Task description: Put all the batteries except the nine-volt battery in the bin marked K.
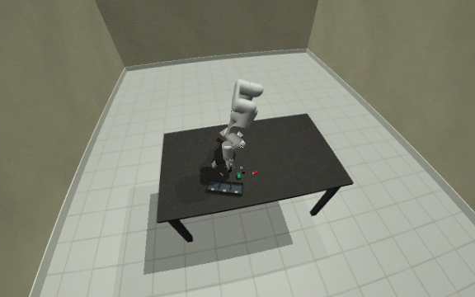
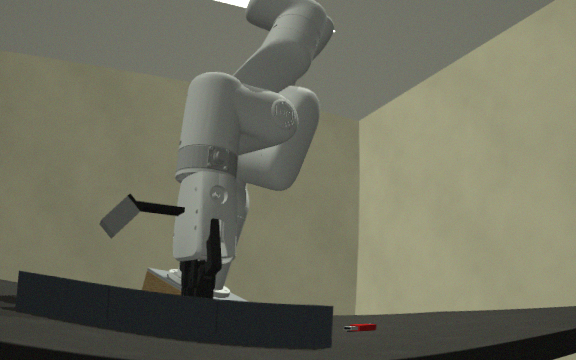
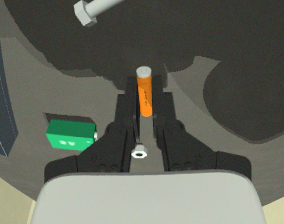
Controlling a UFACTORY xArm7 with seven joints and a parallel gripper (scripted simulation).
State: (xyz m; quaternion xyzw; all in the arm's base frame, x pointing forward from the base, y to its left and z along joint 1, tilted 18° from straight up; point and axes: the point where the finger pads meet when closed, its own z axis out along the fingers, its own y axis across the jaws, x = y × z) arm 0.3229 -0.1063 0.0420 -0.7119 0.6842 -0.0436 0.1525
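In the wrist view my gripper [image 3: 145,90] is shut on an orange cylindrical battery [image 3: 145,92] with a grey cap; the battery lies lengthwise between the black fingers and sticks out past their tips. A green block-shaped battery [image 3: 72,132] lies on the dark table just left of the fingers. In the top view the gripper [image 1: 228,167] is low over the table, just behind the dark blue bin [image 1: 224,188]. In the exterior view the bin wall [image 2: 173,316] hides the fingertips [image 2: 197,290].
A grey bolt [image 3: 106,2] lies ahead of the fingers in the wrist view. A small red thing with a grey end [image 2: 361,327] lies on the table to the right of the bin; it also shows in the top view [image 1: 256,172]. The arm's base stands behind.
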